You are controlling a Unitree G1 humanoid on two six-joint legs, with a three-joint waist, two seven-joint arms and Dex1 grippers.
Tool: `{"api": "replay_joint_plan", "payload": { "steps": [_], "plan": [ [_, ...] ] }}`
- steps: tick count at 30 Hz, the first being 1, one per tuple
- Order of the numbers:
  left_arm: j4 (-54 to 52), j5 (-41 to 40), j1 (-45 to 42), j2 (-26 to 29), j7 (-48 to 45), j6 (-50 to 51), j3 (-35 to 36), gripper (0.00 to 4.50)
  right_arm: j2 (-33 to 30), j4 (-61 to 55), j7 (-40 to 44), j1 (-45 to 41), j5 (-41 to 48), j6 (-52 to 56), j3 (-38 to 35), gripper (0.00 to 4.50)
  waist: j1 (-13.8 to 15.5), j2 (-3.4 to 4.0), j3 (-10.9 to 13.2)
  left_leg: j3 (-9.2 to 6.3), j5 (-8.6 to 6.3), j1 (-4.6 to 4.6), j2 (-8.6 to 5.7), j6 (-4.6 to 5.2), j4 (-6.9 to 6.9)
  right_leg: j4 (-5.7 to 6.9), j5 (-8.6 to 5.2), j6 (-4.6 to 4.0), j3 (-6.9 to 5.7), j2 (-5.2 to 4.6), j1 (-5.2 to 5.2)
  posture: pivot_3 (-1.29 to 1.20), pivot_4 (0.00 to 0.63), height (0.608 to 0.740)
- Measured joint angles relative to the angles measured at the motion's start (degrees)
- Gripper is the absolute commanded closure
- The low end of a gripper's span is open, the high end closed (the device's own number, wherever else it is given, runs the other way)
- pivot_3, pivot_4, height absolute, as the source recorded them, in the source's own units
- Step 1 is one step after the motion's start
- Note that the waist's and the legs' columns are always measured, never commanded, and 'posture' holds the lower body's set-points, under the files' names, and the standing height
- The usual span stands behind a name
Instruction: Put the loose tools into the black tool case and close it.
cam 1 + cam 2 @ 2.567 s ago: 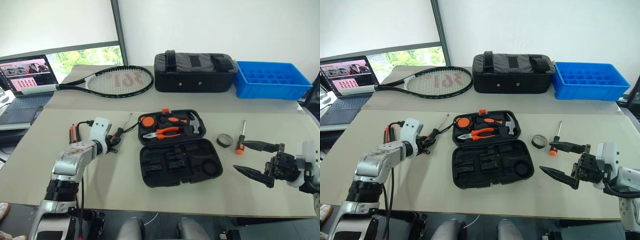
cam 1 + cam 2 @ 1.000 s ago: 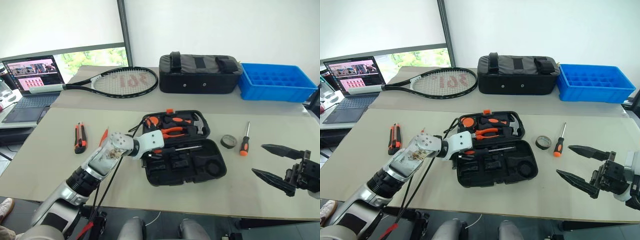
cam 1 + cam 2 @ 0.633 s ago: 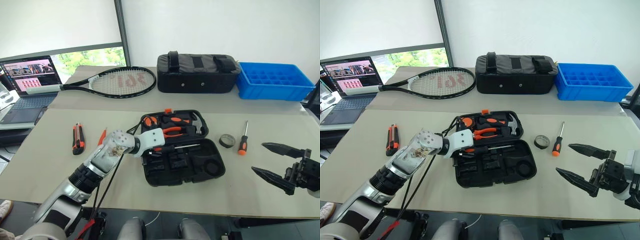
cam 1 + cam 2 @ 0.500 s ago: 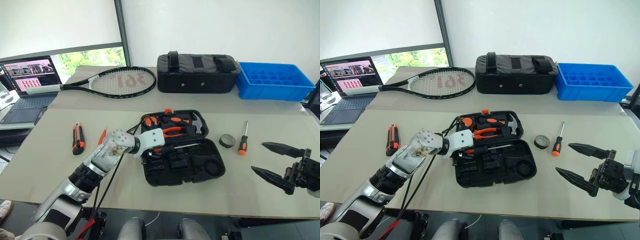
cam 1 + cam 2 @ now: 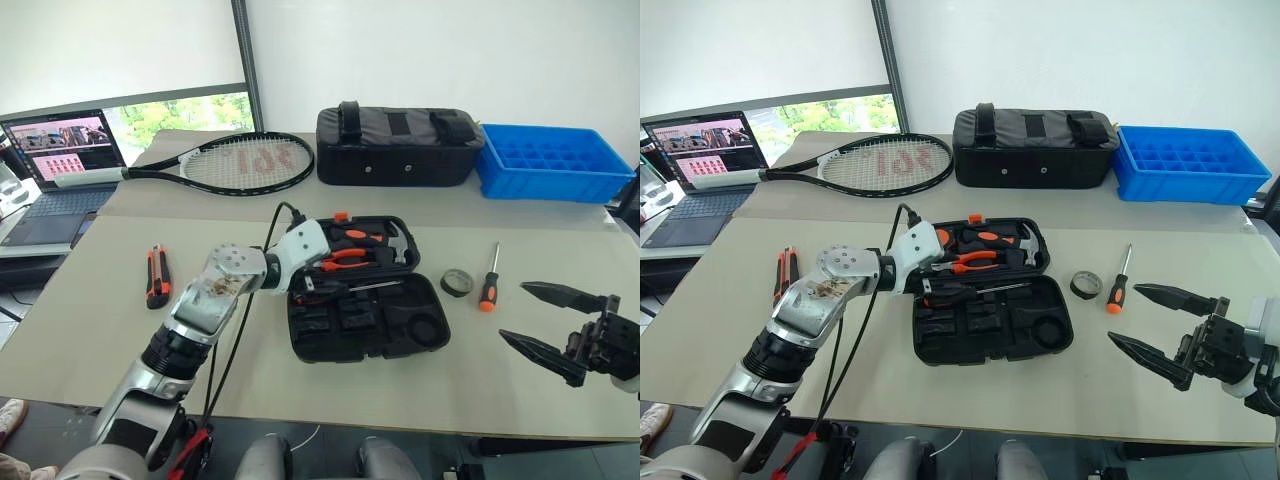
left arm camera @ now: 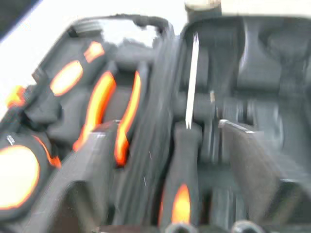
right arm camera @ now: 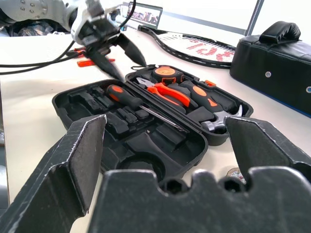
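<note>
Laptop (image 5: 60, 150): open at the far left edge, screen lit, on a lower grey surface beside the counter.
Tennis racket (image 5: 225, 163): flat on the far strip of the counter, head just left of the fabric bag.
Utility knife (image 5: 157, 276): orange and black, lying loose on the counter (image 5: 400, 385) well left of the case.
Slim orange tool (image 7: 91, 62): on the counter beyond the left arm, between the knife and the case.
Left gripper (image 5: 932, 283): over the near-left part of the open case, fingers parted with nothing between them; a screwdriver lies just below it.
Black tool case (image 5: 362, 290): open in the middle of the counter, lid half away from the robot, recessed half towards it.
Lid contents: an orange-centred tape measure (image 7: 165, 74), orange-handled pliers (image 5: 340, 256) and a hammer (image 5: 390, 240) sit in their recesses.
Screwdriver in case (image 7: 137, 103): orange-black handle towards the left gripper, shaft running along the recessed half close to the hinge.
Fabric bag (image 5: 398, 146): black, with straps, at the back of the counter behind the case.
Tape roll (image 5: 458, 281): small, dark, flat on the counter just right of the case.
Second screwdriver (image 5: 488, 282): just right of the tape roll, orange handle towards the robot.
Blue tray (image 5: 552, 160): far right at the back, touching the bag's end.
Right gripper (image 5: 550, 322): hovering over the near right of the counter, fingers spread wide and empty, pointing towards the case.
</note>
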Motion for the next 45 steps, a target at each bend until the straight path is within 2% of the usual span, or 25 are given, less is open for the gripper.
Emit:
{"api": "replay_joint_plan", "payload": {
  "steps": [2,5,6,16,25,31,36,39,41,42,45],
  "plan": [
    [0.8,-0.1,0.7,-1.1,0.5,-1.8,0.2,3.12,0.2,0.0,-0.3,-0.2,0.0,0.0,0.5,0.00,0.0,0.01,0.0,0.00,0.00,0.02,-0.01,0.00,0.00,0.00,0.00,0.00,0.02,0.00,0.01,0.00,0.150,0.708],
    [5.8,-1.9,3.7,-5.9,1.7,-6.7,1.6,4.34,0.5,0.0,-0.4,-1.0,0.0,0.0,1.2,0.00,0.0,0.03,0.0,-0.01,0.00,0.02,-0.02,0.00,0.01,0.02,0.01,-0.01,0.02,-0.01,0.02,0.00,0.150,0.708],
    [7.7,-2.4,4.6,-7.4,1.8,-8.5,2.0,4.44,0.5,0.0,-0.5,-1.2,0.0,0.0,1.3,0.00,0.0,0.03,0.0,-0.02,0.00,0.02,-0.02,0.00,0.01,0.01,0.01,-0.02,0.00,0.00,0.02,0.00,0.150,0.708],
    [22.5,0.2,3.6,-9.0,1.4,-19.8,1.0,4.44,0.5,0.2,-0.2,-1.3,0.0,-0.2,1.2,0.00,0.0,0.03,0.0,-0.05,0.00,0.03,-0.07,0.00,0.01,-0.01,-0.01,0.02,0.01,-0.01,0.06,0.00,0.150,0.708],
    [24.9,3.7,0.8,-8.3,-0.2,-21.0,-2.0,4.44,1.3,-0.3,-3.6,0.2,-2.6,0.2,1.4,0.00,0.0,0.10,-0.1,-0.06,0.00,0.06,-0.07,0.00,0.00,0.00,-0.05,0.08,0.02,-0.01,0.09,0.00,0.150,0.708],
    [23.4,4.1,1.8,-8.6,1.2,-19.8,-0.8,4.44,0.8,-0.3,-17.6,-4.5,-11.1,5.3,4.7,0.00,-0.1,0.14,-0.1,-0.06,0.00,0.11,-0.07,-0.01,0.03,0.06,-0.06,0.11,0.07,-0.01,0.08,0.00,0.150,0.708],
    [18.9,0.0,3.4,-7.5,0.6,-17.0,2.6,4.44,1.5,3.3,-29.5,-11.0,-16.9,12.1,8.7,0.00,-0.2,0.12,-0.1,-0.09,0.01,-0.06,-0.04,-0.01,-0.02,0.07,0.02,-0.05,0.03,0.04,-0.10,0.00,0.150,0.708],
    [12.0,-5.5,2.5,-4.4,-2.1,-13.0,7.0,3.80,4.0,6.0,-37.4,-16.0,-19.9,17.3,11.0,0.00,-0.3,0.15,0.0,-0.09,0.01,-0.11,-0.02,-0.01,-0.04,0.07,0.10,-0.18,0.04,0.04,-0.16,0.00,0.150,0.708],
    [6.8,-9.6,1.6,-1.5,-4.3,-9.8,9.8,3.16,5.3,7.3,-42.1,-18.7,-20.5,21.4,11.8,0.00,-0.1,0.25,0.0,-0.08,0.01,-0.11,-0.05,-0.01,-0.04,0.05,0.09,-0.16,0.05,0.02,-0.14,0.00,0.150,0.708],
    [3.8,-12.0,1.0,0.4,-5.8,-7.7,11.0,2.68,5.6,7.7,-44.2,-19.5,-20.8,23.5,12.0,0.00,0.0,0.26,0.0,-0.08,0.01,-0.13,-0.05,-0.01,-0.04,0.04,0.08,-0.16,0.04,0.02,-0.14,0.00,0.150,0.708],
    [-0.6,-15.9,0.7,4.1,-8.7,-3.7,12.1,1.67,6.4,7.8,-46.9,-20.1,-20.8,27.1,12.4,0.00,0.1,0.29,0.0,-0.13,0.01,-0.16,-0.07,-0.01,-0.03,-0.02,0.05,-0.10,0.04,0.01,-0.08,0.00,0.150,0.708]
  ]
}}
